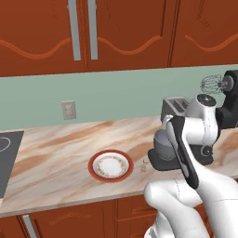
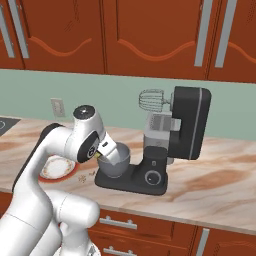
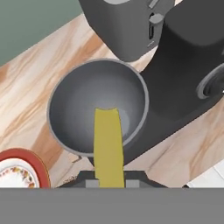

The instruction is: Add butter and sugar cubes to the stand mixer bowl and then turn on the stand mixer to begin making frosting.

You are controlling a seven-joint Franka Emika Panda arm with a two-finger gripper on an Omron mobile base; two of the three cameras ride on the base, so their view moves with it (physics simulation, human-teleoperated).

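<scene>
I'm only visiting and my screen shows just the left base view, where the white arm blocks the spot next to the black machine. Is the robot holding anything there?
Observer: Yes. In the hand view the gripper is shut on the butter, a pale-yellow stick.
Operator: Where does the stick point?
Observer: Its far end hangs over the open mouth of the stand mixer bowl, which sits on the base of the stand mixer.
Operator: Is anything in the bowl already?
Observer: What shows of its inside is bare grey metal. The patch behind the butter is hidden.
</scene>
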